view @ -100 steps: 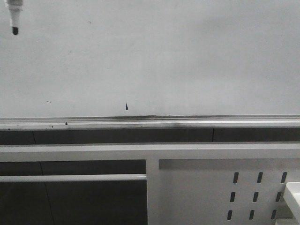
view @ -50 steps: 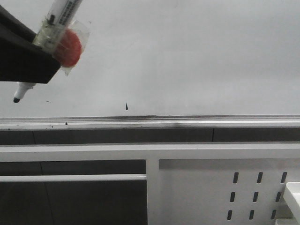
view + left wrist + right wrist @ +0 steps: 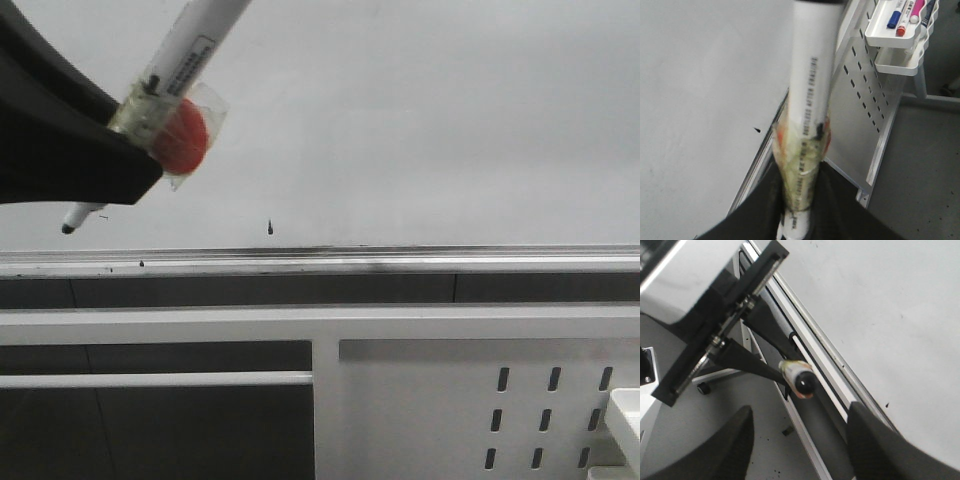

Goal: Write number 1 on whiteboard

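gripping a white marker pen [image 3: 185, 60] wrapped in clear tape with a red patch, the left gripper [image 3: 120, 160] has its black fingers [image 3: 60, 150] closed on it. the pen tilts, dark tip low, near the large white glossy whiteboard [image 3: 420, 120] above the silver ledge [image 3: 400, 262]. the stroke is not yet drawn. the barrel print is unreadable. the right gripper [image 3: 800, 440] stands wide, empty.

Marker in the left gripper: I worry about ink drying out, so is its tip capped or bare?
Bare. The marker shows its dark tip uncapped below the left gripper, just off the whiteboard.
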